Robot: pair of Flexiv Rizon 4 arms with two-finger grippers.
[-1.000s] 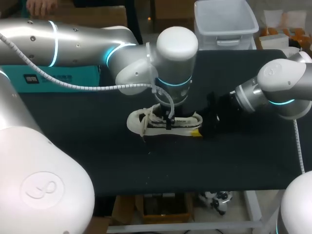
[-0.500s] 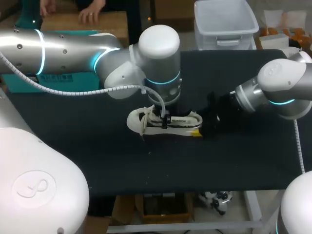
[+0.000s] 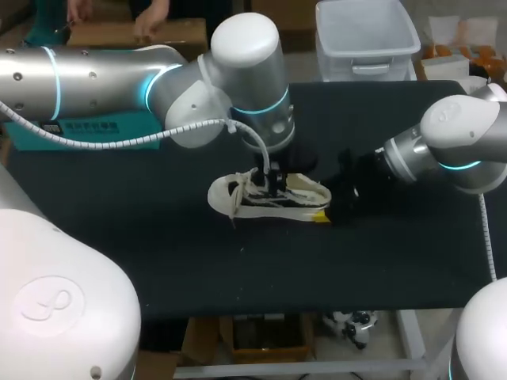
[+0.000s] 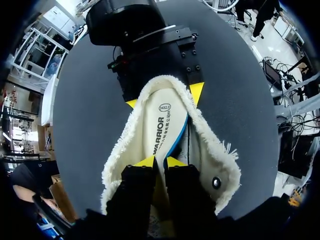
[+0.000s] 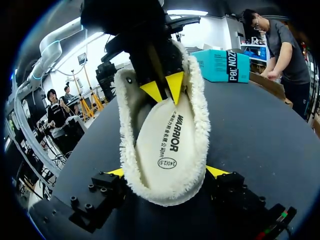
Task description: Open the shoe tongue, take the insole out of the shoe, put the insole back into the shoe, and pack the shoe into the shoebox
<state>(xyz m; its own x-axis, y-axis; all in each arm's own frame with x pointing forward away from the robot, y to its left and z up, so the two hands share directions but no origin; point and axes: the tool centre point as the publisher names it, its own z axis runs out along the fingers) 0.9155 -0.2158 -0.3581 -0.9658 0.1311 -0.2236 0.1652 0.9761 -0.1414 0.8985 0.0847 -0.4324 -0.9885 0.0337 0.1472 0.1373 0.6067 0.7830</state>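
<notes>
You've got the shoe (image 3: pixel 269 202) sitting about mid-worktop (image 3: pixel 158 261) on its sole. Its long axis runs along the worktop's length, toe toward the left edge and heel toward the right edge.

Your right tool (image 5: pixel 165 172) has the heel. Its fingers are spread wide and press in from both sides, so it's clamped on the shoe and acting as the anchor.

Your left tool (image 4: pixel 160 161) comes down from above into the opening. Its fingers are nearly together, with the insole (image 4: pixel 162 130) pinched between them roughly mid-length.

The insole is inside the shoe, lying along the same axis, heel end toward the right tool. That's the bit that matters: its front end is tucked under the toe, on the side away from the right tool. So I'd guess the pull has to go up and back toward the heel, along the shoe, not sideways. The left arm is the one on it; the right just holds. The risk I see is the shoe lifting with it.

Further back, the teal shoebox (image 3: pixel 87 131) sits by the far left corner, well apart from the shoe. Packing looks a long way off.
</notes>
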